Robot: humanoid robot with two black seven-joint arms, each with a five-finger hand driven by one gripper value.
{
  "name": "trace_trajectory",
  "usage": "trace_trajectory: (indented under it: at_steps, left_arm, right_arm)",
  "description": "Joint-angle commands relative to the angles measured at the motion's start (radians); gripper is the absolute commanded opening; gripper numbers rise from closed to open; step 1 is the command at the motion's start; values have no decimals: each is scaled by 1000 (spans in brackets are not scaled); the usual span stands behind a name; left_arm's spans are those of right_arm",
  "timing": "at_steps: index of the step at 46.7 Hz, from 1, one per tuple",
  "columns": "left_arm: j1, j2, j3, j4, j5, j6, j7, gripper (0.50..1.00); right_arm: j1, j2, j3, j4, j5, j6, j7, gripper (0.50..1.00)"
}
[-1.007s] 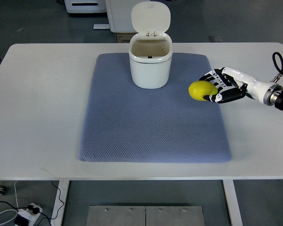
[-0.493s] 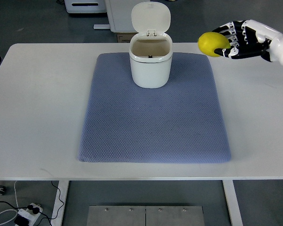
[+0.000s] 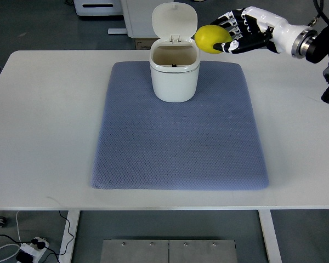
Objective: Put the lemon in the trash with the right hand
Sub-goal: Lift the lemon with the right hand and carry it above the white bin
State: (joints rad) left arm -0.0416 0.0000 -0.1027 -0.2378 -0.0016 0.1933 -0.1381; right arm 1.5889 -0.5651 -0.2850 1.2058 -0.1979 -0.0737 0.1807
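Your right hand (image 3: pixel 242 34) has its fingers (image 3: pixel 233 46) curled around the lemon (image 3: pixel 211 39), gripping it from the right side, so the fruit sticks out to the left of the fingertips. You are holding the lemon in the air, just to the right of the trash bin (image 3: pixel 175 71) and level in the picture with its raised lid (image 3: pixel 175 19); it does not sit over the opening, and it appears just clear of the lid's right edge, though you cannot tell for sure from this angle.

The bin stands upright with its lid (image 3: pixel 175 19) tipped back, and its mouth is open toward you. What you can see of the inside looks bare, with nothing in it.

The bin rests at the far middle of the blue mat (image 3: pixel 175 142), which covers the centre of the white worktop (image 3: pixel 49 120). You have bare mat in front of the bin and bare worktop on both sides. Your right arm (image 3: pixel 296 41) comes in from the upper right, above the far edge of the worktop.
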Motion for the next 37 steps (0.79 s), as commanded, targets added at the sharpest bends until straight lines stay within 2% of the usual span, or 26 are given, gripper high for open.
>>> trace_trajectory:
  at_steps: [1,21,37]
  left_arm:
    - [0,0,0,0,0,0,0,1000]
    - [0,0,0,0,0,0,0,1000]
    - [0,0,0,0,0,0,0,1000]
  right_arm:
    - [17,50,-17,-34,29,2,-1,500]
    - [48,277,-69,-244,130,9,-23,500]
    - [42,353,-89,-344,161,9,-69,500]
